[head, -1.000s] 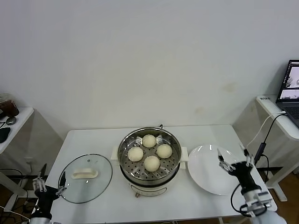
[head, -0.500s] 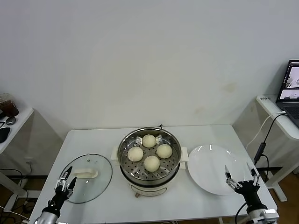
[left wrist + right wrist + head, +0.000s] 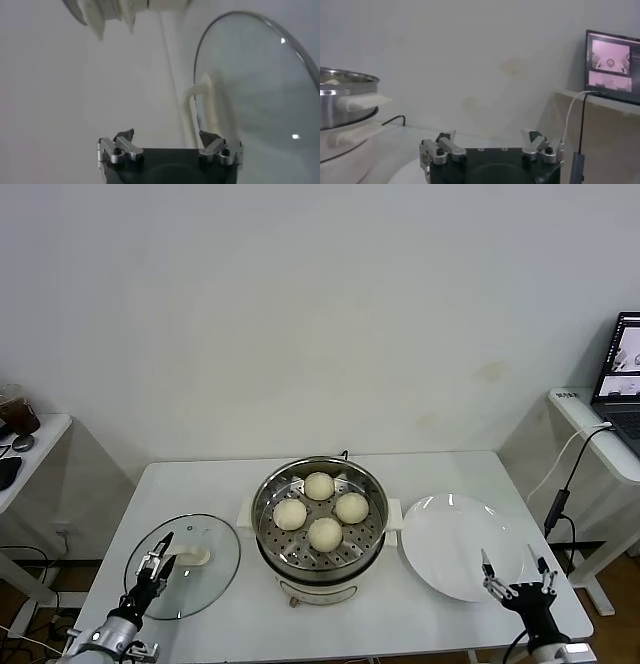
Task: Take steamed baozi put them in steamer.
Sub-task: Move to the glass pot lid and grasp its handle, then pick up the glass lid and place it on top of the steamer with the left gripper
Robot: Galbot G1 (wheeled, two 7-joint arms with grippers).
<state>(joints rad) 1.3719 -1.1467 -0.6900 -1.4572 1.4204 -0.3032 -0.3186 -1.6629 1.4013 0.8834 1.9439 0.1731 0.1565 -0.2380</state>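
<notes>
Two grippers are hanging spread and empty at the white table's (image 3: 300, 629) near edge: the left gripper (image 3: 156, 561) over the round glass lid (image 3: 185, 566), the right gripper (image 3: 516, 569) by the one bare white plate (image 3: 450, 544). Four pale cream baozi (image 3: 324, 533) are already sitting mid-table in the shiny steel steamer (image 3: 320, 519), so loading looks finished.

Left gripper (image 3: 157, 559) low at the near-left of the head view, forearm reaching up and forward from the bottom edge, fingers spread apart, nothing between them. Left wrist view confirms it: both fingertips (image 3: 124, 135) wide apart and empty. Right gripper (image 3: 517, 572) low at the near-right, pointing upward, jaws spread wide, nothing held. Right wrist view shows its fingertips (image 3: 446, 136) equally parted. Both arms sit near the bottom edge.
</notes>
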